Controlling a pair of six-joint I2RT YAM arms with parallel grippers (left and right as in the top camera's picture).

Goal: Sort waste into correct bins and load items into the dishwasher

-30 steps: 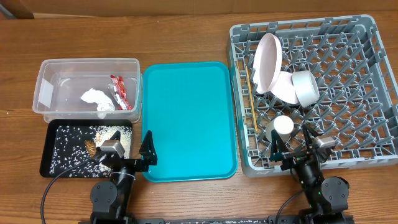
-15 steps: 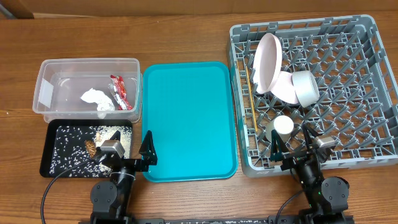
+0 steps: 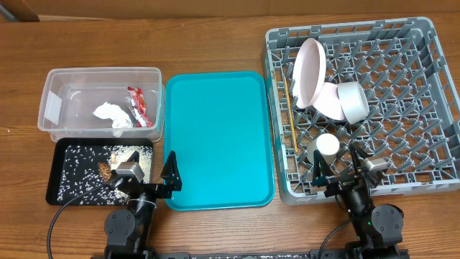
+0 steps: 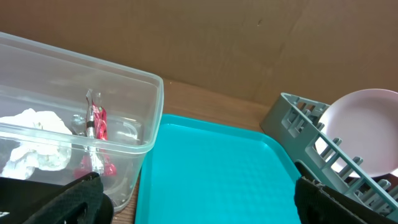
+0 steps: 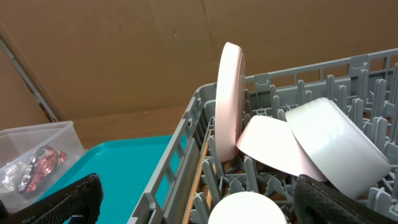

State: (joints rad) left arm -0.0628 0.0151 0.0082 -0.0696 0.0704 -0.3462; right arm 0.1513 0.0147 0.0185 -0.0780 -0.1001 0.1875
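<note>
The clear tub (image 3: 54, 85) holds the red-and-white wrapper (image 3: 136, 105) and the white napkin (image 3: 108, 112); both also show in the left wrist view (image 4: 94, 127). The black tray (image 3: 56, 185) holds rice grains and brown bits (image 3: 106, 171). The grey dish rack (image 3: 402, 108) holds the large plate (image 3: 309, 72) on edge, the small plate (image 3: 329, 101), the bowl (image 3: 352, 101), the cup (image 3: 327, 146) and the chopsticks (image 3: 290, 115). My left gripper (image 3: 151, 173) is open and empty at the front edge. My right gripper (image 3: 338, 167) is open and empty over the rack's front edge.
The teal serving tray (image 3: 215, 137) lies between the tub and the rack with nothing on it. A brown cardboard wall stands behind the table in both wrist views. Bare wooden table surrounds everything.
</note>
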